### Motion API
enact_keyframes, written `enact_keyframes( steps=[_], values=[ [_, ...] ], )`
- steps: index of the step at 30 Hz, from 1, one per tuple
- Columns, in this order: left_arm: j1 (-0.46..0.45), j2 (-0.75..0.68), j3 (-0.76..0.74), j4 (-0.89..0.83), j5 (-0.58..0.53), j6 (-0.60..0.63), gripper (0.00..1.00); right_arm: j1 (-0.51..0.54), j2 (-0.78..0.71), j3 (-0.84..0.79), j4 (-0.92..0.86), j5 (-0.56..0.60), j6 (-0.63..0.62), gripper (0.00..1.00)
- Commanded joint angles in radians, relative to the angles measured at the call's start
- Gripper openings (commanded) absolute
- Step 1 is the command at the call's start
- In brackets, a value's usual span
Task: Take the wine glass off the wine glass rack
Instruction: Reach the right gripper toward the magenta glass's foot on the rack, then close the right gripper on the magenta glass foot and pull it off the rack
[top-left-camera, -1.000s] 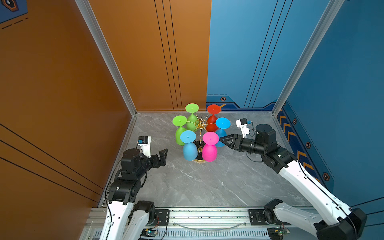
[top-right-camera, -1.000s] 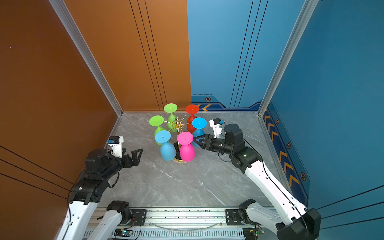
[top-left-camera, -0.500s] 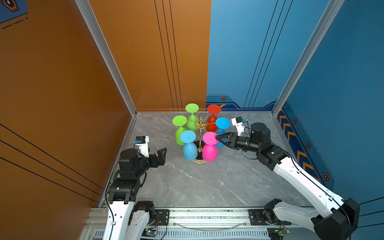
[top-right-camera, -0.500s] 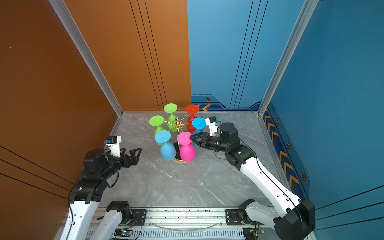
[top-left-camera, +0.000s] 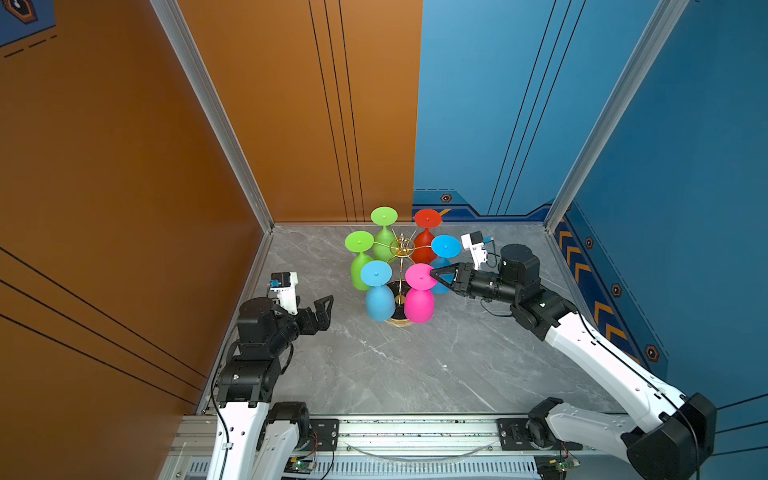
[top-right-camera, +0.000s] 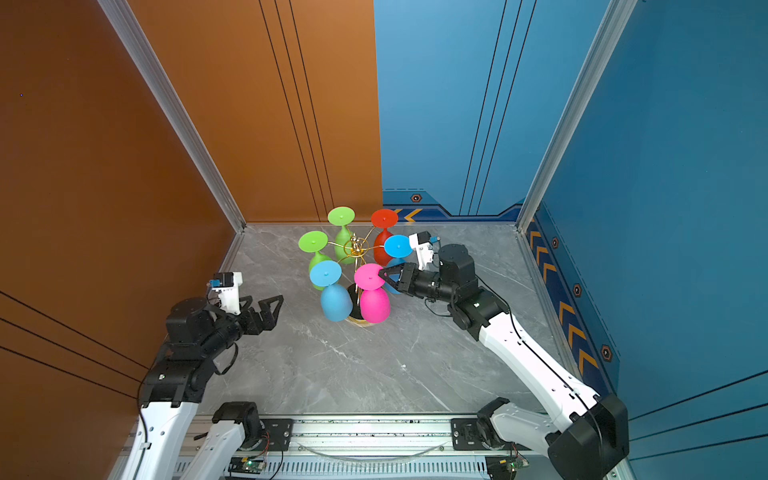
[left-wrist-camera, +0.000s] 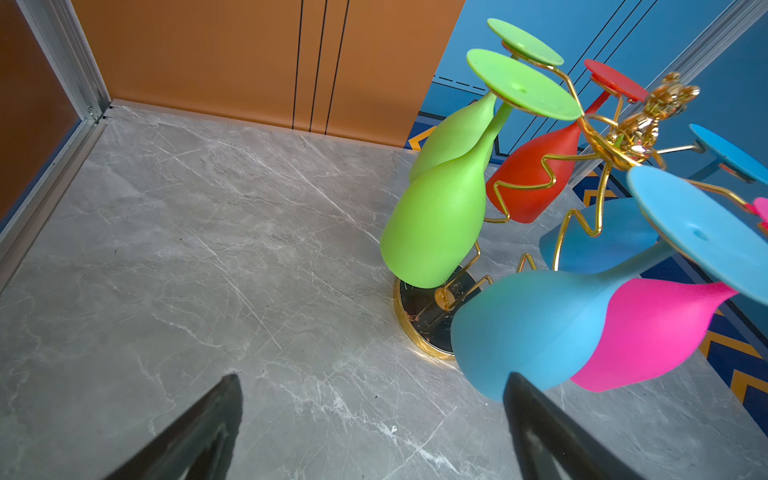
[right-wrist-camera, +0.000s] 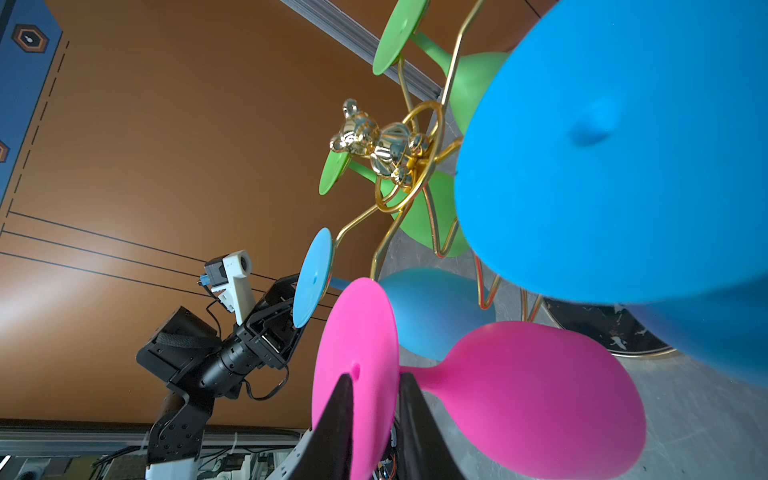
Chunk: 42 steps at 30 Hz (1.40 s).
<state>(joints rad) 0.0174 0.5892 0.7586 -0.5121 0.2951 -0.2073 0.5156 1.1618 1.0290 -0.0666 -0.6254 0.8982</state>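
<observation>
Where orange wall (top-left-camera: 365, 104) meets blue wall (top-left-camera: 478, 104), grey marbled tabletop (top-left-camera: 395, 365).

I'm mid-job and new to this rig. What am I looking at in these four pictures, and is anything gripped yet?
Two robot arms work over a marble table. Two pictures look down from overhead, nearly alike; two come from cameras on the arms' wrists. The wine glass rack, gold wire, carries six glasses hanging bowl-down: two green, two blue, one red, one pink. The right hand has a finger each side of the foot of the pink wine glass; whether it pinches yet is unclear. The left hand is open, empty, apart from the rack.
</observation>
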Motion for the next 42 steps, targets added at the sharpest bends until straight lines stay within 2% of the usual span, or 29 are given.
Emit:
enact_keyframes(
  steps=[1, 17, 42],
  values=[
    [0.015, -0.009, -0.013, 0.029, 0.024, -0.009, 0.98, 0.006, 0.007, 0.008, 0.035, -0.010, 0.009, 0.18],
    [0.033, -0.010, -0.017, 0.036, 0.032, -0.014, 0.98, 0.006, -0.004, 0.005, 0.067, -0.026, 0.047, 0.07],
    [0.053, -0.007, -0.023, 0.046, 0.057, -0.024, 0.98, 0.004, -0.022, -0.004, 0.177, -0.039, 0.146, 0.00]
  ],
)
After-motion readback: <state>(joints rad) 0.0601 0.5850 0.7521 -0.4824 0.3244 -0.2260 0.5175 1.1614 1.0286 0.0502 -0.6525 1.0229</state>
